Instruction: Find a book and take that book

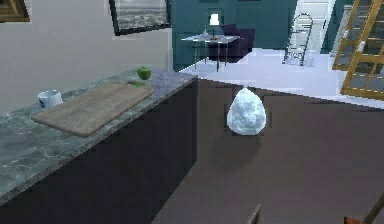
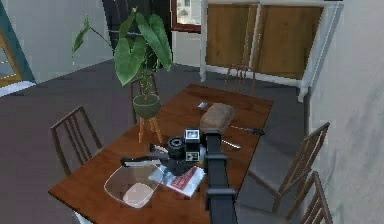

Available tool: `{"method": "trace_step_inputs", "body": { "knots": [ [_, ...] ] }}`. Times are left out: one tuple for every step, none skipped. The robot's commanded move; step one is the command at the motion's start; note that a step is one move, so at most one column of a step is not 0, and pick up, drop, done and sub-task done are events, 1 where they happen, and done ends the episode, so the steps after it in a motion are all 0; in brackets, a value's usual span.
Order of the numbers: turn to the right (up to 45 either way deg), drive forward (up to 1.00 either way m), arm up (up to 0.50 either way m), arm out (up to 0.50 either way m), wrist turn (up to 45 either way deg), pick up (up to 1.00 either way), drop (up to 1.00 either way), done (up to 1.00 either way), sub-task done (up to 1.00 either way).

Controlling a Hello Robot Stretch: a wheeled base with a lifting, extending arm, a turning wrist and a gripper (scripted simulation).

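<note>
On the brown wooden table (image 2: pixel 100 180) lies a flat white and red thing (image 2: pixel 178 181) that looks like a book, near the table's front end. The dark arm (image 2: pixel 219 185) rises from the bottom edge over the table. At its far end sits the gripper (image 2: pixel 172 152), just above the flat thing in the picture, with the tabletop and small things behind it. I cannot tell whether it holds anything.
A clear bowl (image 2: pixel 130 188), a brown loaf (image 2: pixel 217 116) and a knife with a dark handle also lie on the table. Chairs (image 2: pixel 74 135) ring it, and a tall plant (image 2: pixel 143 55) stands behind. In the forward view there are a marble counter (image 1: pixel 30 150), a cutting board (image 1: pixel 92 107) and a white bag (image 1: pixel 246 111) on the floor.
</note>
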Motion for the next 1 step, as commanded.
{"method": "trace_step_inputs", "body": {
  "knots": [
    [0.0, 0.00, 0.00, 0.00, 45.0, 0.00, 0.00, 0.00, 0.00]
  ]
}}
